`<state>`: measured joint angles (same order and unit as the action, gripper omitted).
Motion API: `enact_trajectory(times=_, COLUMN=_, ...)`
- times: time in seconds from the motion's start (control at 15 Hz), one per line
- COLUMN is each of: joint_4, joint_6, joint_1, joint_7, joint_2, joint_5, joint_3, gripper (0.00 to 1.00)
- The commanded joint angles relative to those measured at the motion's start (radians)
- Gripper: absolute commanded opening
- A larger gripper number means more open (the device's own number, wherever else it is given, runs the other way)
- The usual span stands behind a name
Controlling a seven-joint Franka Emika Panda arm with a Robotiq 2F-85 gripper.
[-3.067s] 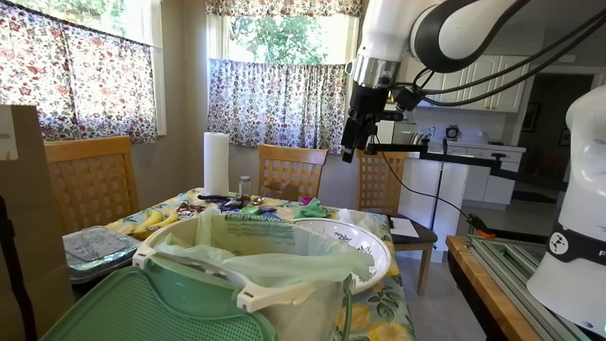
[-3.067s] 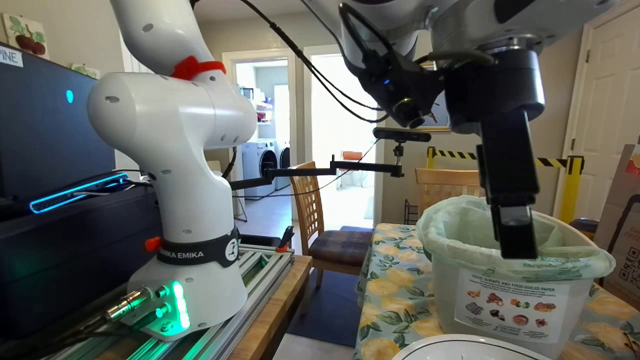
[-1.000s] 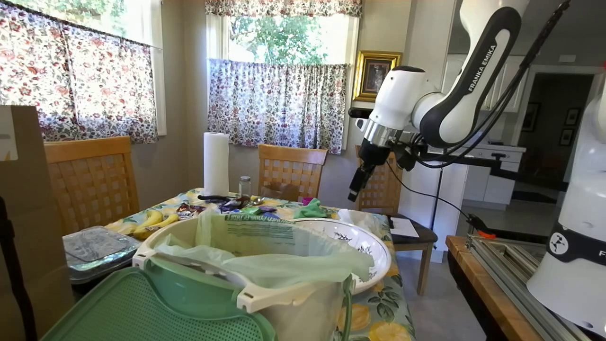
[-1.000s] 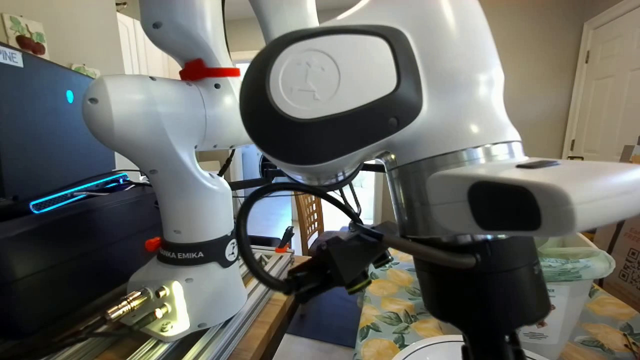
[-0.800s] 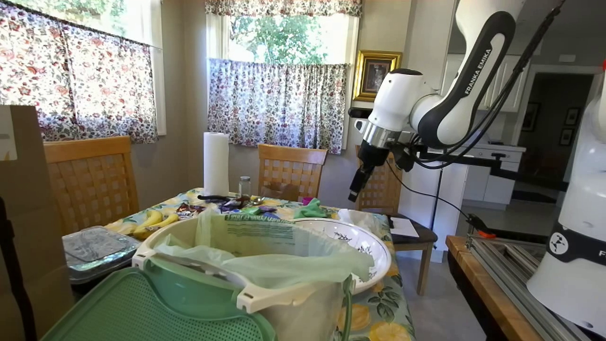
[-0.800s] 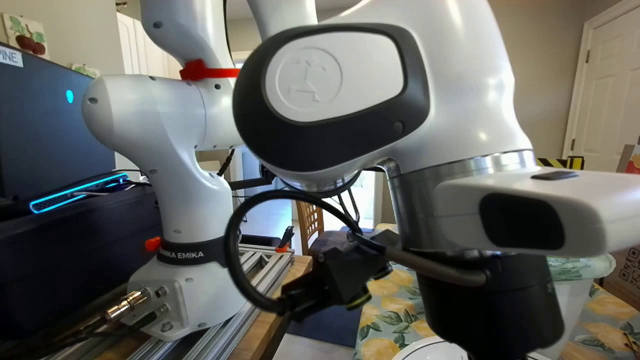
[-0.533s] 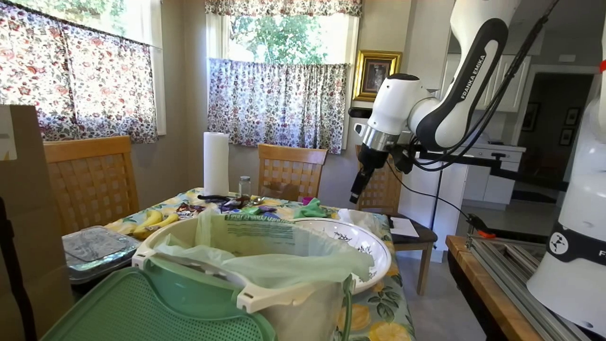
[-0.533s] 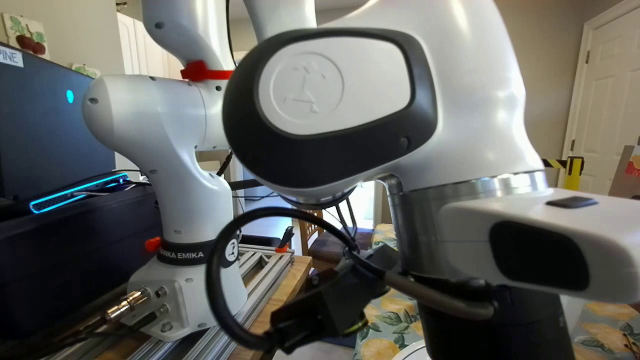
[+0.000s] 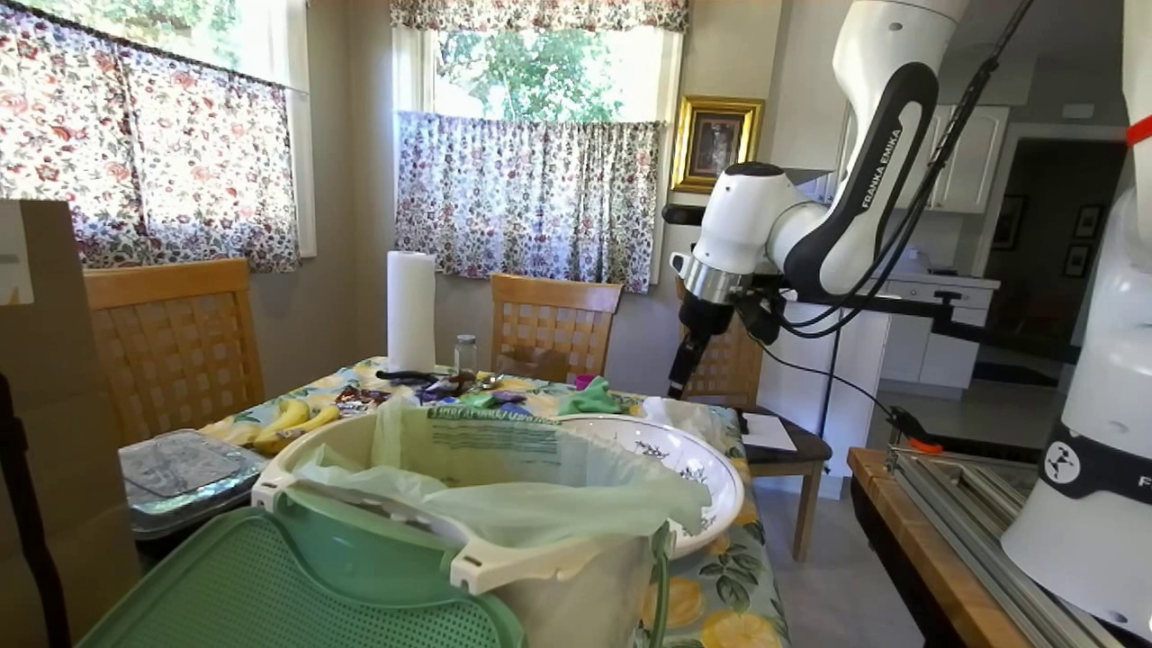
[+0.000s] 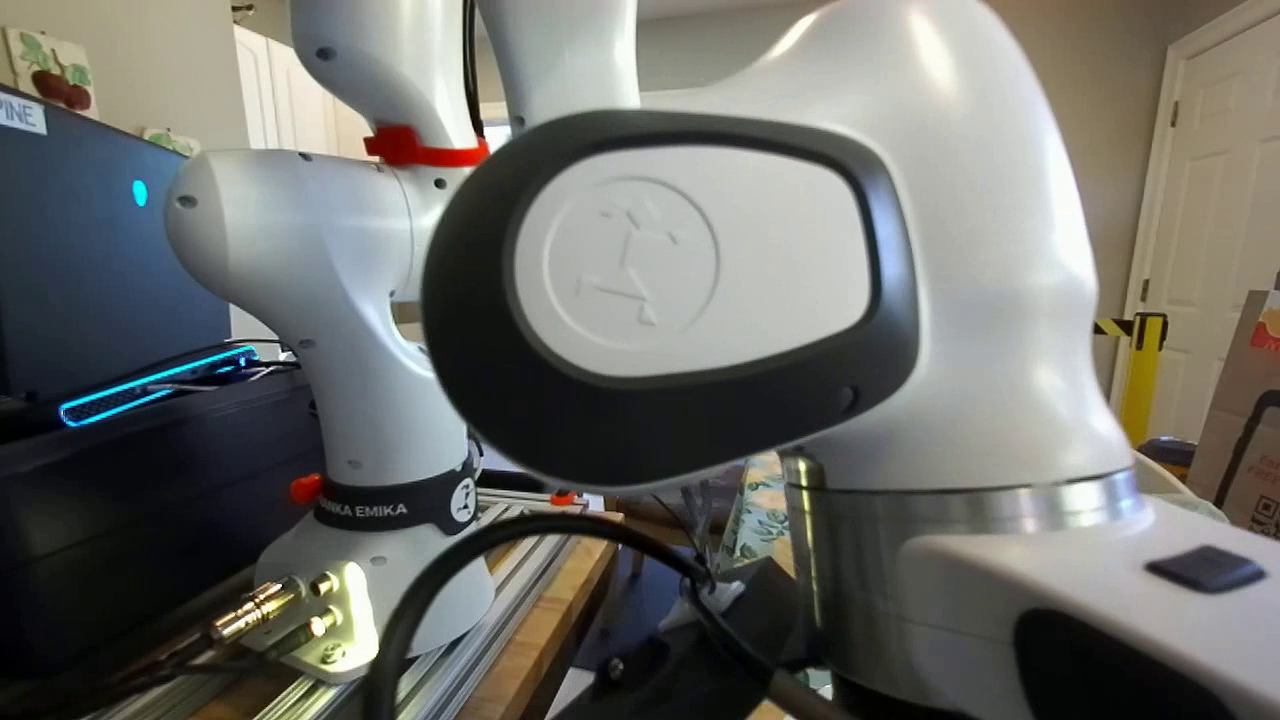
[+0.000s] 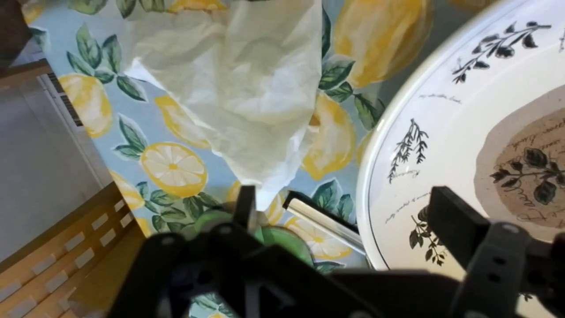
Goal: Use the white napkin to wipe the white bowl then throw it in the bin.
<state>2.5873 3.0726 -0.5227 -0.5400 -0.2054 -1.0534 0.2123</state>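
A lemon-print tablecloth (image 11: 145, 119) fills the middle of a room with flowered curtains (image 9: 531, 198). On it the white napkin (image 11: 251, 84) lies crumpled and loose, beside the white bowl (image 11: 450, 132). The gripper (image 11: 346, 206) hangs over the two, its fingers (image 11: 454, 216) spread wide, gripping nothing. In an exterior view the bin (image 9: 585, 598), lined with a translucent bag (image 9: 504, 508), rises in front of the bowl and hides part of it.

By the look of it the task is at its start: taking up the napkin, wiping and throwing away all seem left. Whether the bowl is soiled I cannot tell.

The robot arm (image 9: 850, 234) reads FRANKA EMIKA along a dark panel (image 9: 877, 175); the band (image 10: 390, 508) on its base (image 10: 420, 590) shows ANKA EMIKA, the beginning turned from sight. A label (image 10: 22, 112) on a dark case (image 10: 110, 260) says PINE, cut by the frame. A cardboard box (image 10: 1240, 365) bears a QR code (image 10: 1267, 512), itself cropped. The bag's print (image 9: 490, 441) and the bowl's small script (image 11: 437, 98) are too faint or small for me to read.
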Motion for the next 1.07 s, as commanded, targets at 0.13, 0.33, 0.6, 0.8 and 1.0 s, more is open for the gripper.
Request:
enact_trajectory(times=0.13, joint_4=-0.062, joint_6=0.015, joint_1=0.027, joint_7=-0.070, joint_2=-0.088, joint_5=-0.073, joint_3=0.035, gripper=1.00)
enact_trajectory(times=0.33, joint_4=-0.078, joint_6=0.015, joint_1=0.035, joint_7=-0.083, joint_2=-0.117, joint_5=-0.086, joint_3=0.046, gripper=1.00)
enact_trajectory(times=0.6, joint_4=-0.056, joint_6=0.000, joint_1=0.023, joint_7=-0.052, joint_2=-0.103, joint_5=-0.049, joint_3=0.032, gripper=1.00)
enact_trajectory(times=0.8, joint_4=-0.064, joint_6=-0.007, joint_1=0.025, joint_7=-0.056, joint_2=-0.112, joint_5=-0.043, joint_3=0.030, gripper=1.00)
enact_trajectory(times=1.0, joint_4=-0.081, joint_6=-0.011, joint_1=0.038, joint_7=-0.101, joint_2=-0.120, joint_5=-0.055, joint_3=0.051, gripper=1.00)
